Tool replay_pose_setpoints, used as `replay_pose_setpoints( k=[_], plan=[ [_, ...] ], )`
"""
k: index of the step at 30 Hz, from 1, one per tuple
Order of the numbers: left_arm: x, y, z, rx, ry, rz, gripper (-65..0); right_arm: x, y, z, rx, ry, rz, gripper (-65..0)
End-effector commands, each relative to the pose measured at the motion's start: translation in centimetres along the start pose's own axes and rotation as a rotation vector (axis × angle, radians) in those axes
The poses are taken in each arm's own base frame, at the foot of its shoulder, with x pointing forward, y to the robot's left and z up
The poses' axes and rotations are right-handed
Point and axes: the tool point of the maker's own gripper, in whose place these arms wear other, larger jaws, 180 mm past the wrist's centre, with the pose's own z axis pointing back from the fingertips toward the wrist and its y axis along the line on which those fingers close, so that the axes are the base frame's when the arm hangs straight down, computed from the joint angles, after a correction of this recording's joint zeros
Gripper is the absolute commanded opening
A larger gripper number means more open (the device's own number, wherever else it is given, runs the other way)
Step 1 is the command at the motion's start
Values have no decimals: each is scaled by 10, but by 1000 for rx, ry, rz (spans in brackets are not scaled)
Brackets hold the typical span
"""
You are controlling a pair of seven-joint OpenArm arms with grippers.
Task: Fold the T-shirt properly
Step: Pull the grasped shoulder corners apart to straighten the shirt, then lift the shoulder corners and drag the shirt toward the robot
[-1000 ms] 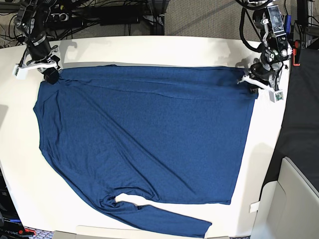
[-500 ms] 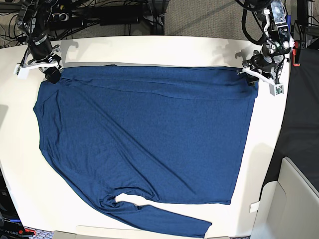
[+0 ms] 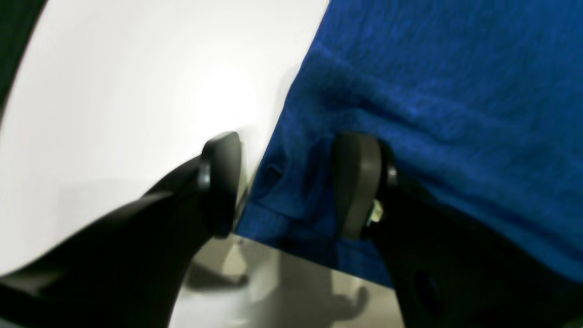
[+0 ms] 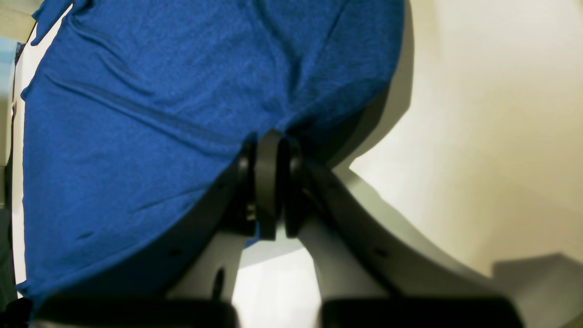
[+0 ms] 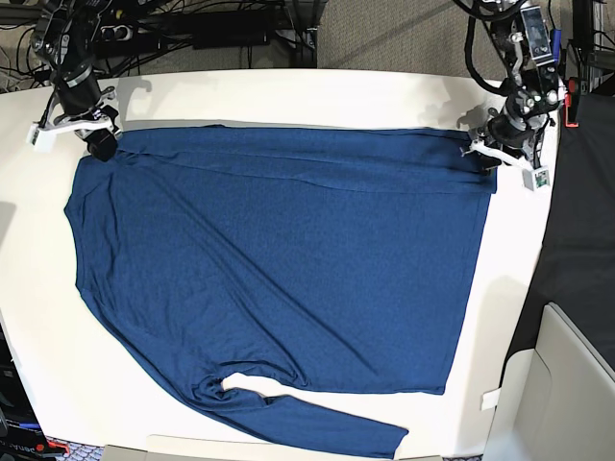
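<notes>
The dark blue T-shirt (image 5: 279, 259) lies spread flat on the white table (image 5: 288, 91), one long sleeve trailing toward the front edge (image 5: 327, 427). My right gripper (image 5: 96, 142) is at the shirt's far-left corner. In the right wrist view it (image 4: 268, 182) is shut on the T-shirt (image 4: 136, 114), the fabric bunched at the pads. My left gripper (image 5: 500, 156) hovers at the far-right corner. In the left wrist view it (image 3: 289, 187) stands open, and the T-shirt's (image 3: 432, 91) loose corner lies between the fingers (image 3: 223, 182) without being pinched.
Cables and dark gear (image 5: 192, 29) run behind the table's far edge. A black surface (image 5: 577, 240) borders the table on the right, with a beige box (image 5: 572, 384) at the front right. The table's right edge is close to my left gripper.
My left gripper has opened wider at the shirt's far-right corner, shifting slightly back. The right gripper keeps its hold at the far-left corner.
</notes>
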Motion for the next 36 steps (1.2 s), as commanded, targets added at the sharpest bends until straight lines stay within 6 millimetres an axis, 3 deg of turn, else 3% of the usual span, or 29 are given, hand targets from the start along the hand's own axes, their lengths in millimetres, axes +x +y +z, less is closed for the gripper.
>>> replay_pose_setpoints(
  k=[1,5,12,19,23,26,33,36],
  plan=[
    [-12,-10,1,-60,63,3,-361,12,4,2,19,-39,15,-648],
    [-14,-24,3,-142,65,-45,-471,12,4,2,19,-39,15,-648],
    [-20,-23,4,-143,101,-49,-650,12,4,2,19,-39,15,-648],
    [13,-28,22,-146,1,-88,-650,13,6,3,22,-42,16,-648],
    [10,-29,35,-147,15,-126,-650,16,1,8,25,-51,-18,-648],
    [21,-39,47,-178,-3,-200,-650,20,0,10,28,-61,-24,-648],
    [64,-47,51,-182,-76,-212,-650,46,12,2,67,-111,0,-648],
    [82,-55,51,-195,-118,-213,-650,66,19,-3,89,-142,34,-648]
  ],
)
